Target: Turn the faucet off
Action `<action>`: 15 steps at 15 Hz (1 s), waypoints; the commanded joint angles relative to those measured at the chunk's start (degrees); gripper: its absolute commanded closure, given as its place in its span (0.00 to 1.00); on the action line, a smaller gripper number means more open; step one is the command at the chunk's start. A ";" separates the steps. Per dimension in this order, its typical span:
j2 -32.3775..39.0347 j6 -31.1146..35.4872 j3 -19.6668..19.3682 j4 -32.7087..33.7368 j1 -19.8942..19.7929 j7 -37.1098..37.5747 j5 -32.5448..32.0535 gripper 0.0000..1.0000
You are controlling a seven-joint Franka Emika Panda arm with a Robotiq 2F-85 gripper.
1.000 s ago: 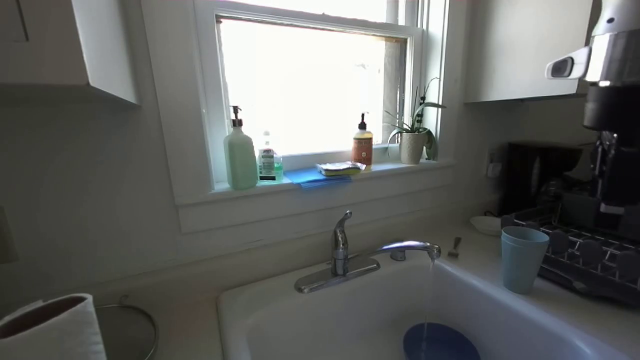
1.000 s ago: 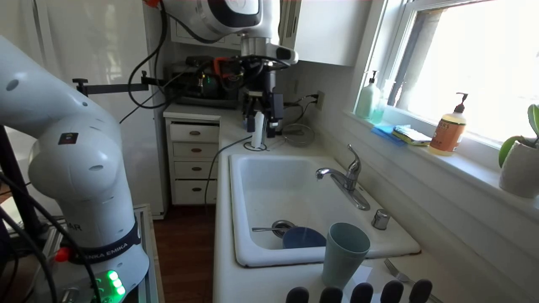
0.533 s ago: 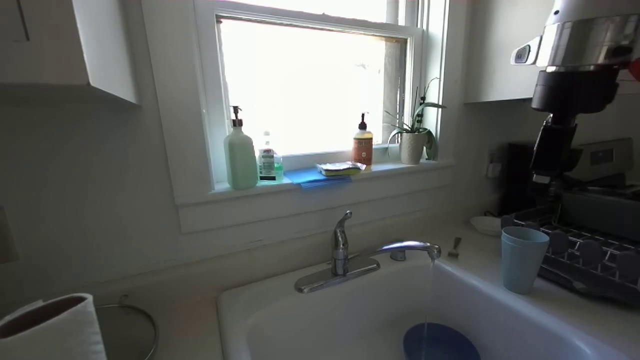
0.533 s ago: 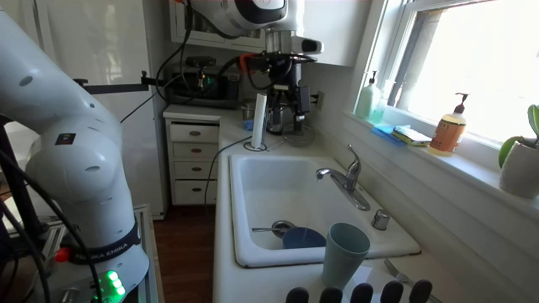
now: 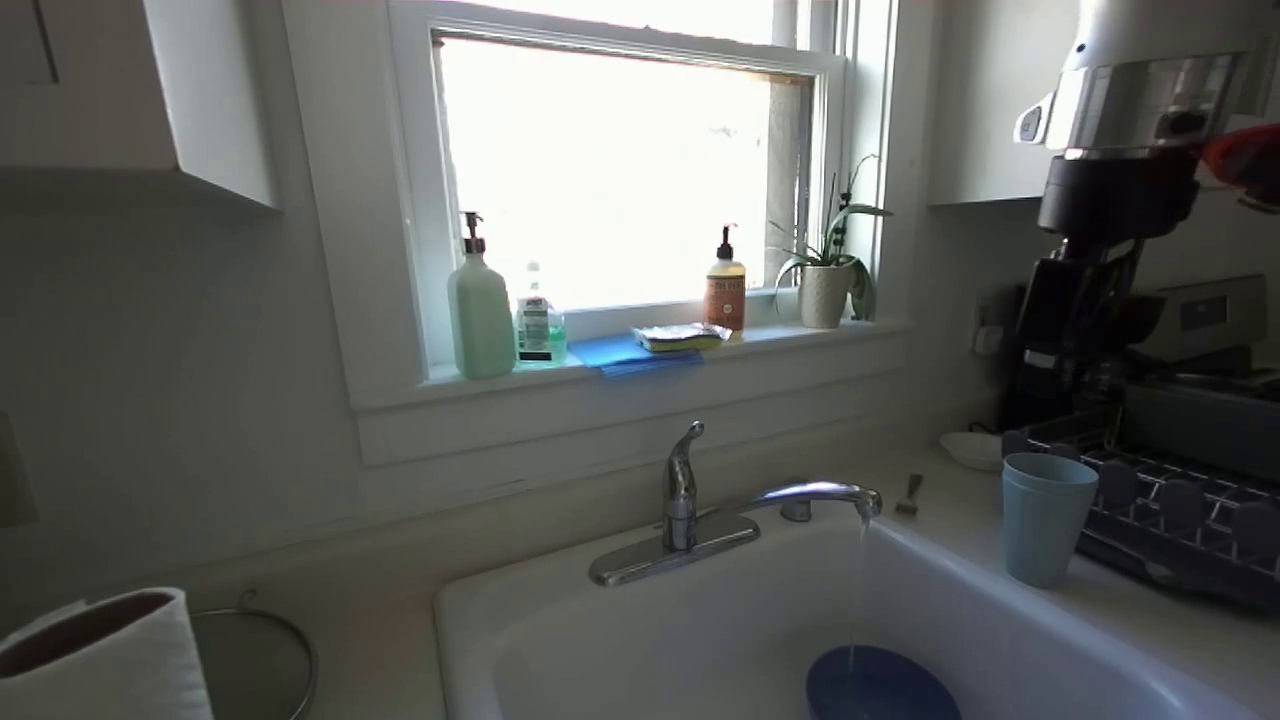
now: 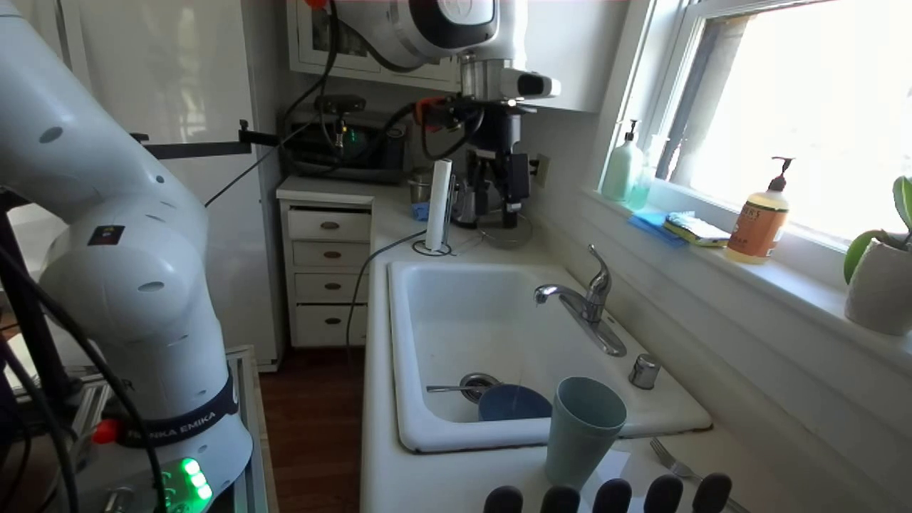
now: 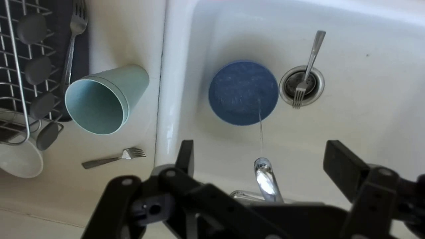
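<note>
The chrome faucet [image 5: 680, 490] stands on its base plate at the window side of the sink, lever handle upright, in both exterior views [image 6: 599, 281]. A thin stream of water [image 5: 863, 560] runs from its spout into a blue bowl [image 7: 243, 93]. My gripper [image 6: 496, 214] hangs in the air, fingers down, apart from the faucet; it shows dark at the right of an exterior view [image 5: 1042, 370]. In the wrist view the gripper [image 7: 259, 149] is open and empty, the spout [image 7: 268, 182] showing between its fingers. The lever is hidden there behind the gripper.
A light blue cup [image 5: 1045, 520] stands on the counter by the dish rack [image 7: 33, 69]. Soap bottles [image 6: 759, 221], a sponge and a potted plant line the sill. A paper towel roll [image 6: 438, 206] stands at the sink's far end. A fork [image 7: 307, 71] lies over the drain.
The arm and gripper have moved toward the window side, leftward in an exterior view and rightward in another, and slightly higher. The faucet and running water look unchanged.
</note>
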 commanded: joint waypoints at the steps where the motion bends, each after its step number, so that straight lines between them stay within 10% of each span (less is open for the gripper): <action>1: 9.76 7.15 0.93 6.34 -2.08 9.24 0.50 0.00; 15: 40.82 18.94 -0.78 36.29 4.35 25.99 -14.19 0.00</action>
